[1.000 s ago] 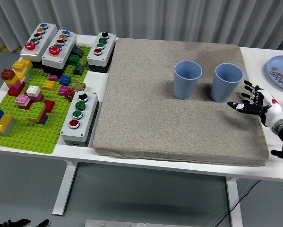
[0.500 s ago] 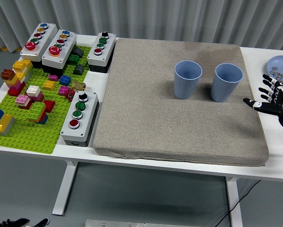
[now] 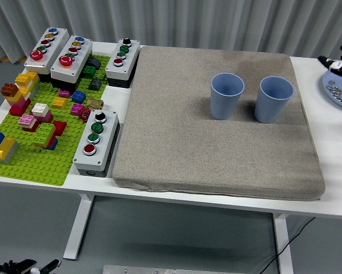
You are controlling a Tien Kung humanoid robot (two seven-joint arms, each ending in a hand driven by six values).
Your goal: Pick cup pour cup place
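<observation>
Standing well left of right hand (image 3: 341, 61) — two blue cups (image 3: 226, 96).

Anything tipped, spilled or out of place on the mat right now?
Nothing stands out. Both blue cups, left and right, stand upright side by side on the grey mat, with no spill visible. The right hand is barely visible at the right edge.

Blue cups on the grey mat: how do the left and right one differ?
The left cup stands nearer the mat's middle; the right cup is closer to the mat's right edge and the plate. The left cup's rim sits slightly higher in the picture than the right cup's. Both are upright, open-topped, the same blue and similar in size, standing apart.
</observation>
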